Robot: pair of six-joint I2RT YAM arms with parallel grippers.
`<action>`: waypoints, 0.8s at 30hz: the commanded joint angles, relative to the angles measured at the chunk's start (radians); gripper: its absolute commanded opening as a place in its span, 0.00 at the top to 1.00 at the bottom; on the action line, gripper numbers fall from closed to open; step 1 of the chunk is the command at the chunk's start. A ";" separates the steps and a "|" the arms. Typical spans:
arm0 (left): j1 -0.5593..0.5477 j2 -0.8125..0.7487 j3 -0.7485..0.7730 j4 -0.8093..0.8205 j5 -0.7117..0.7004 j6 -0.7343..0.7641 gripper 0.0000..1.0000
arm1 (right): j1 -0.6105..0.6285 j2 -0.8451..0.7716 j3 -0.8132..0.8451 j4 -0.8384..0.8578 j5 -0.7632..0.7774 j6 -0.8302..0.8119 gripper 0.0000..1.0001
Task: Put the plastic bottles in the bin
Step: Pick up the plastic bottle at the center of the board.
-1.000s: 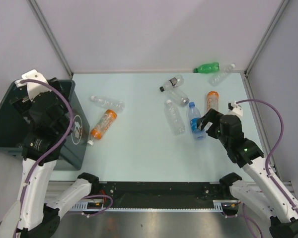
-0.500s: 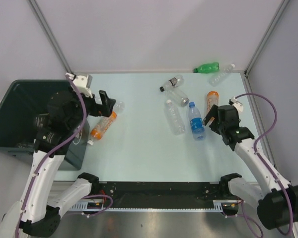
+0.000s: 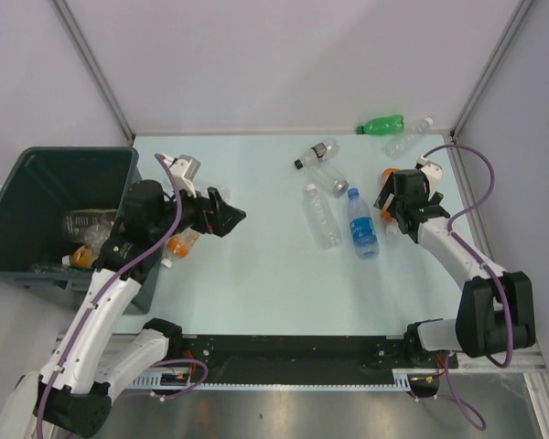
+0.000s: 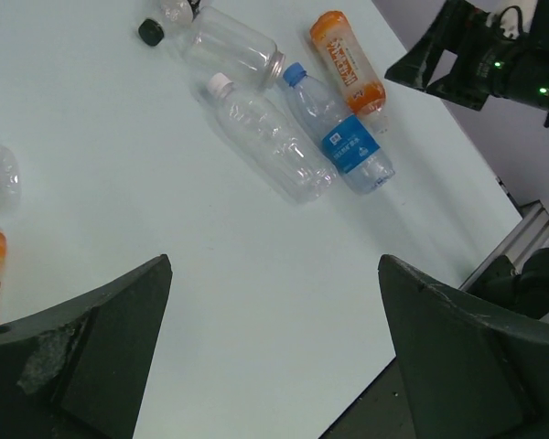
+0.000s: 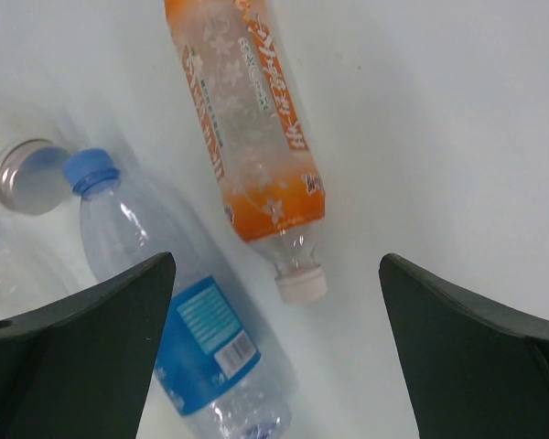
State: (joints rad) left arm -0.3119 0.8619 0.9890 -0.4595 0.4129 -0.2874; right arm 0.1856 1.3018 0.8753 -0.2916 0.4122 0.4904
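Right wrist cam: right hand spread open over the orange bottle, way across the bench from the bin, probably lining up a grab, with the left hand open and empty near the bin.

We see white arm links with black joints, purple cables looping along them (green lights on the right wrist).
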 commanded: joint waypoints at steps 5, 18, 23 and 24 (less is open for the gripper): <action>-0.001 -0.017 -0.033 0.090 0.056 -0.056 0.00 | -0.054 0.209 0.090 0.149 -0.035 -0.142 0.00; -0.001 0.009 -0.053 0.065 -0.029 -0.101 0.00 | -0.081 0.372 0.133 0.140 -0.150 -0.156 0.16; -0.001 0.045 -0.029 -0.011 -0.170 -0.105 0.00 | -0.083 0.364 0.133 0.138 -0.184 -0.144 0.35; -0.001 0.052 -0.026 -0.034 -0.178 -0.104 0.00 | -0.083 0.358 0.133 0.138 -0.190 -0.142 0.39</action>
State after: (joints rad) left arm -0.3130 0.8886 0.9367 -0.4370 0.3420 -0.3721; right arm 0.1070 1.6745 0.9695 -0.1844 0.2565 0.3450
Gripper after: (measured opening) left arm 0.996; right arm 0.681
